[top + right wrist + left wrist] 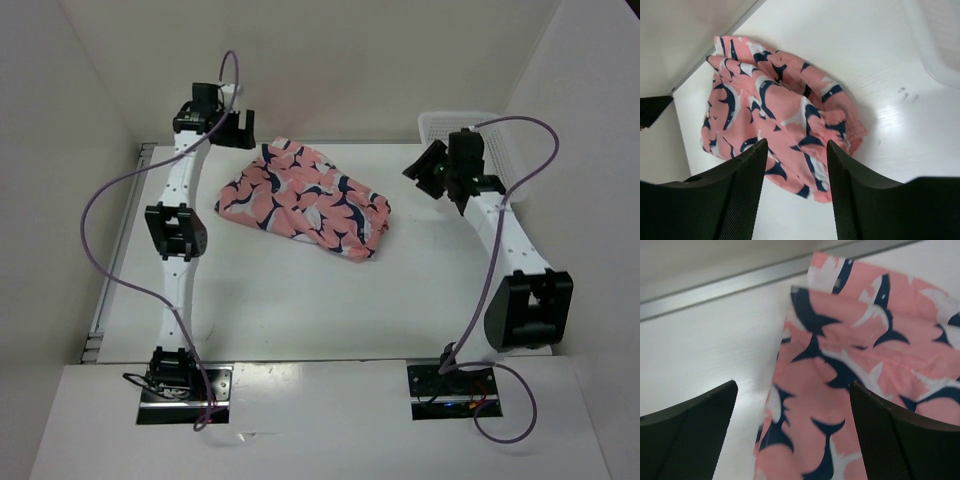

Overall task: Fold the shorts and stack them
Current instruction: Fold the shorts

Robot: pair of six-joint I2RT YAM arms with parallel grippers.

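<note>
The salmon-pink shorts (305, 200) with navy and white bird shapes lie crumpled on the white table, toward the back centre. My left gripper (240, 125) is open and empty, raised at the shorts' back left corner; in the left wrist view the fabric (855, 365) lies below and between its fingers (905, 440). My right gripper (428, 170) is open and empty, raised to the right of the shorts; in the right wrist view the shorts (775, 115) lie beyond its fingers (855, 200).
A white plastic mesh basket (492, 135) stands at the back right corner, partly behind the right arm. A metal rail (725, 287) runs along the table's back left edge. White walls enclose the table.
</note>
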